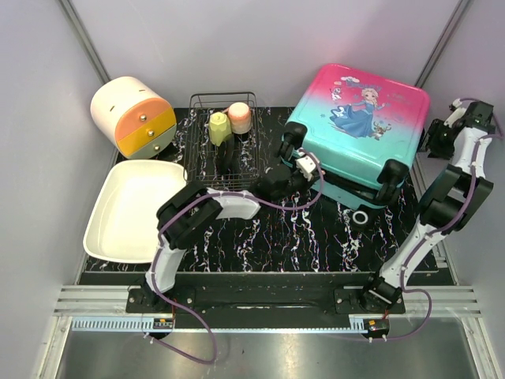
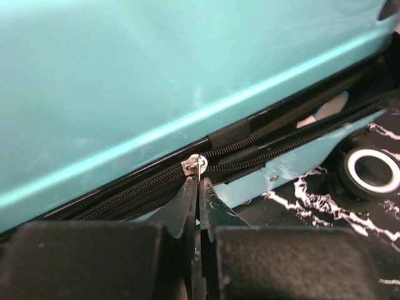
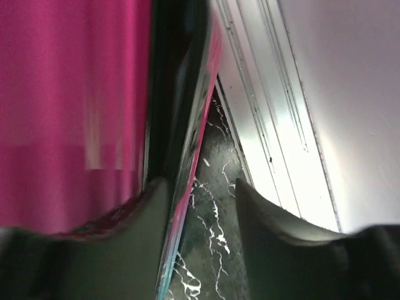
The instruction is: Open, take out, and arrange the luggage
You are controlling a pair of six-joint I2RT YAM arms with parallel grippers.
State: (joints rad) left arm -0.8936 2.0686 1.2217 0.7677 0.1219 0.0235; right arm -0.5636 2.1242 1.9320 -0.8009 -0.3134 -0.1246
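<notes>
The luggage, a pink-to-teal hard-shell suitcase with a cartoon girl on its lid, lies flat at the back right of the black marble mat. My left gripper is at its near left side. In the left wrist view the gripper is shut on the silver zipper pull below the teal shell. The zipper is parted to the right of the pull. My right gripper is open at the suitcase's right edge. In the right wrist view the gripper straddles the lower shell's rim beside the pink lid.
A white-and-orange round drawer box stands at the back left. A wire rack holds a yellow-green cup and a pink cup. A white tray lies at the left. A black-and-white ring lies by the suitcase's front.
</notes>
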